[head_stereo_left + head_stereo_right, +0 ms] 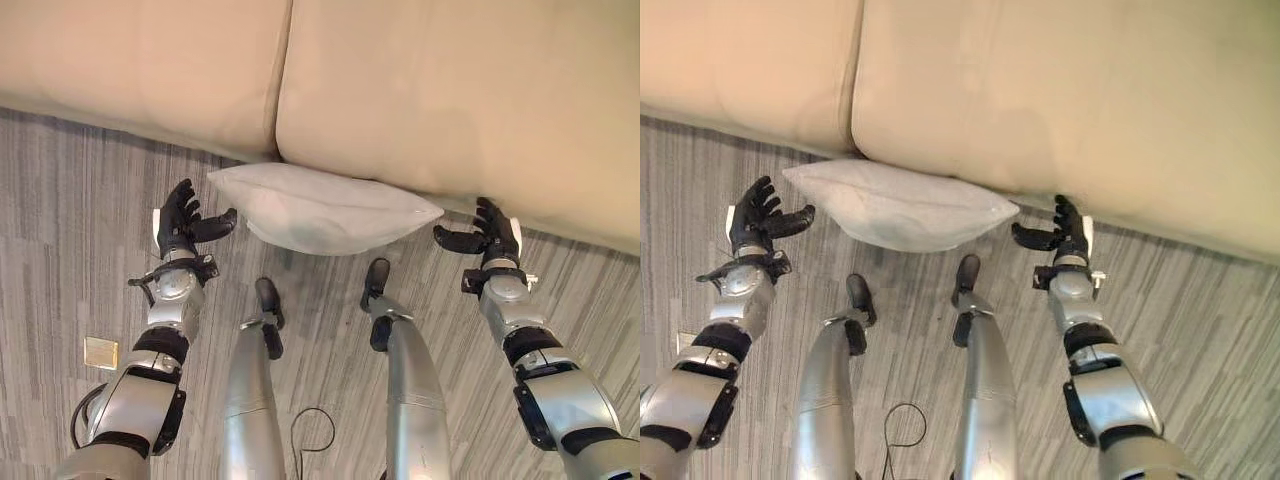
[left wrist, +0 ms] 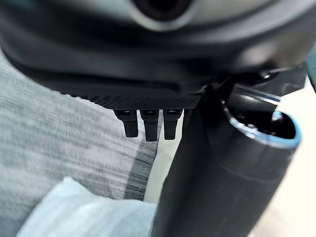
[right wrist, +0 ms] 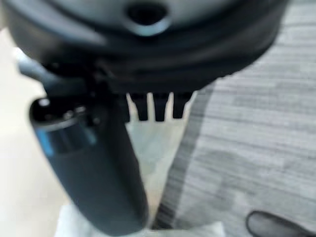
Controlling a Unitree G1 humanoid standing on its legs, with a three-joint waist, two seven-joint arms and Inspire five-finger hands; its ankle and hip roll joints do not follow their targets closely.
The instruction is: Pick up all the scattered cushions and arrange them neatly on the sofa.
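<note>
Left eye view looks down on a white cushion (image 1: 325, 208) lying on the grey striped carpet floor (image 1: 70, 200), its far edge tucked against the front of a beige sofa (image 1: 450, 90). The cushion sits just below the seam where two sofa seat pads meet, and it is long and plump, tapering to a corner at each end.

The left hand (image 1: 180, 225) hovers at the cushion's left end, palm turned inward, fingers spread and relaxed, with the thumb reaching toward the cushion's corner. It is near the fabric, but whether the thumb touches cannot be told. The right hand (image 1: 488, 235) is at the cushion's right end, also released, fingers straight and pointing up toward the sofa, thumb stretched toward the cushion's right corner and just short of it. Neither hand grips anything; the cushion lies between the two.

In the left wrist view, straight fingers (image 2: 150, 126) stand out over the carpet, with a pale corner of the cushion below them and the sofa's light surface alongside. The right wrist view shows straight fingers (image 3: 159, 106) as well, with pale sofa fabric to one side, the striped carpet to the other, and a bit of white cushion near the thumb.

A small square tan plate (image 1: 101, 352) is set in the floor beside the left forearm, well apart from the cushion.
</note>
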